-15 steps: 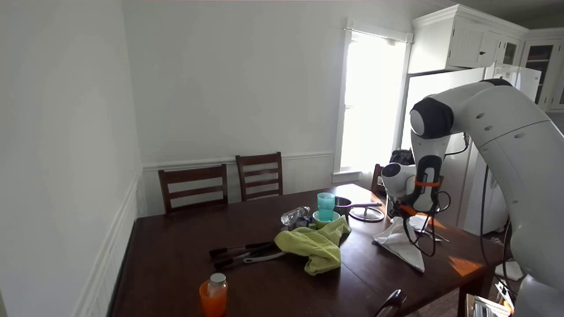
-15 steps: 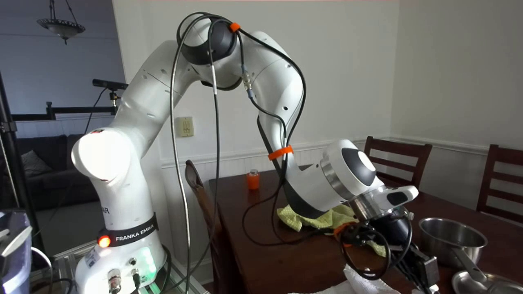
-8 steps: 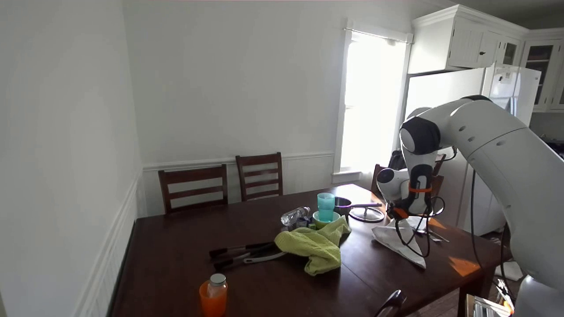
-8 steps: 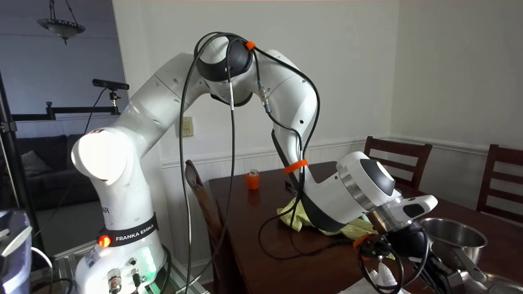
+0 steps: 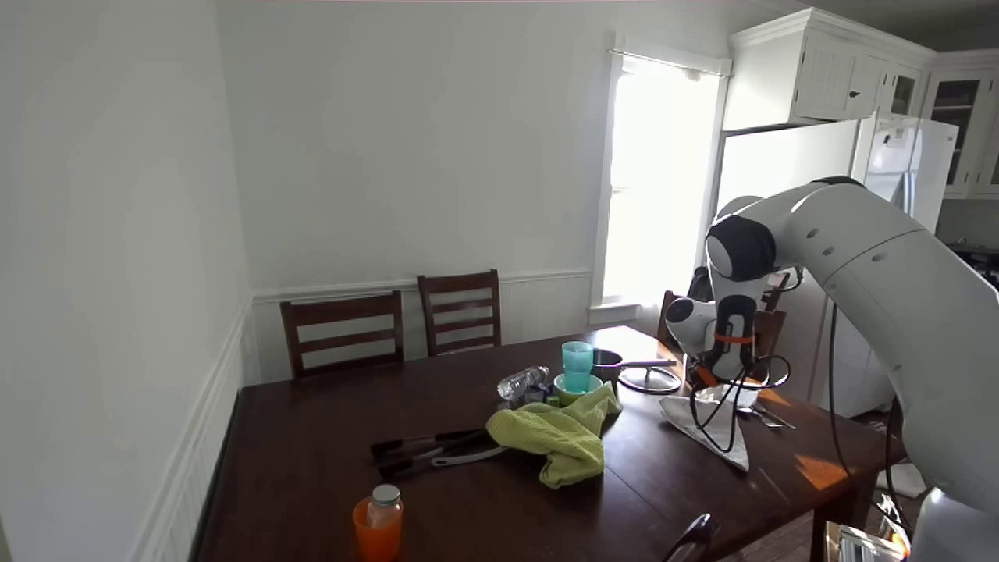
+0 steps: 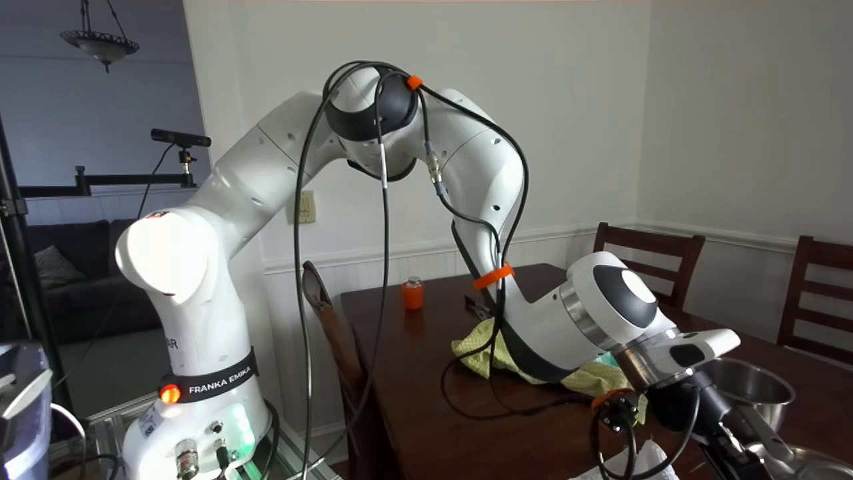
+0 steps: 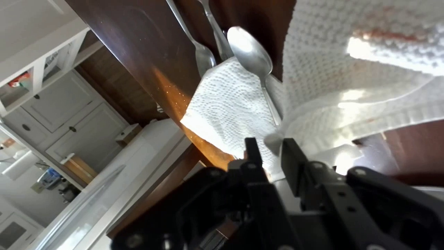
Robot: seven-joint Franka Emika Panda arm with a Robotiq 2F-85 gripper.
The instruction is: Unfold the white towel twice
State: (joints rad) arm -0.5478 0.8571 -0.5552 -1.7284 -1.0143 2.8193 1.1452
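Only the wrist view shows you the end effector (image 7: 270, 147) with jaws slightly parted, gripping nothing, and reddish marks (image 7: 386, 35) on the white towel (image 7: 315, 59), upper right of the frame.

Tight around gripper (image 7: 271, 149) in wrist view: hemmed by white towel (image 7: 326, 62) on one side, spoon (image 7: 251, 52) on paper towel (image 7: 229, 100) on the other. In both exterior views, blocked near wrist by saucepan (image 6: 753, 387) and lid (image 5: 650, 381). Free to pass over bare table (image 5: 640, 453) between white towel and yellow-green cloth (image 5: 550, 445); cluttered toward chairs (image 5: 343, 312).
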